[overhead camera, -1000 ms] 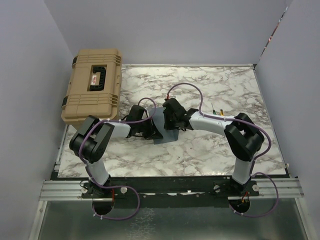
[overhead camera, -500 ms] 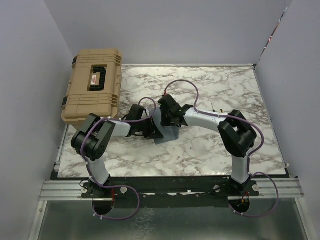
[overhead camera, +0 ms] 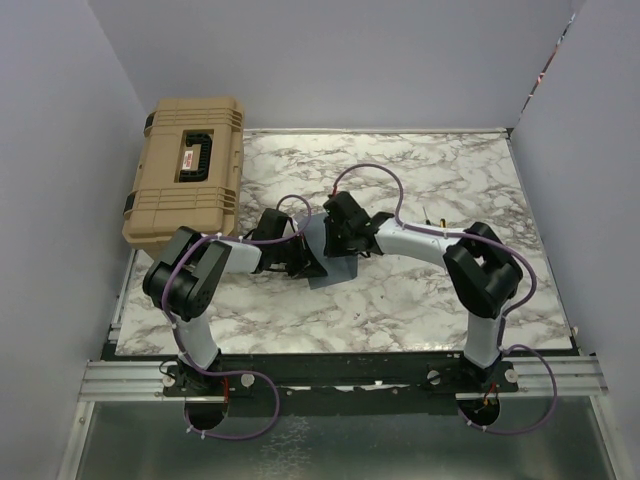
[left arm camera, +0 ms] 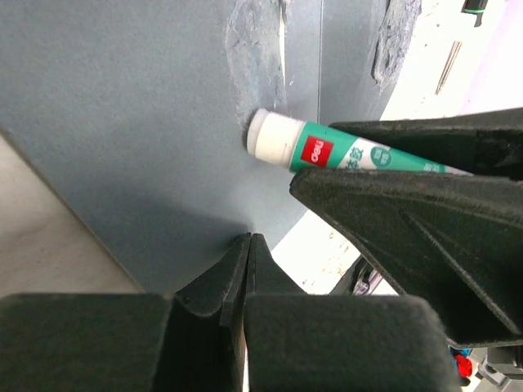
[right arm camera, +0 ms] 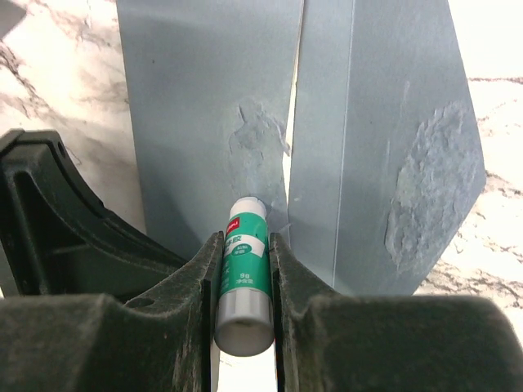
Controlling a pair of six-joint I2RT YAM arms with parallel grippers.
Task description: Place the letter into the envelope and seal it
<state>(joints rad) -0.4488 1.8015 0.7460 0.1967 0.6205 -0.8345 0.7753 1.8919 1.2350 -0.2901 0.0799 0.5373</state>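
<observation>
The blue-grey envelope [overhead camera: 328, 270] lies in the middle of the table between both grippers, its flap open [right arm camera: 392, 122], with rough glue patches on it. My right gripper [overhead camera: 338, 238] is shut on a green and white glue stick [right arm camera: 243, 278]. The stick's white tip touches the envelope [right arm camera: 204, 90] by a smeared patch. My left gripper [overhead camera: 298, 258] is shut, its tips [left arm camera: 249, 238] pinching the envelope's edge [left arm camera: 122, 122]. The glue stick also shows in the left wrist view [left arm camera: 327, 153]. The letter does not show.
A big tan hard case [overhead camera: 187, 170] stands at the table's far left corner. A small thin tool [overhead camera: 432, 222] lies just beyond the right arm's forearm. White walls close in the table on three sides.
My right gripper with the glue stick shifted a little left and away, then back right over the envelope. The left gripper has held still.
</observation>
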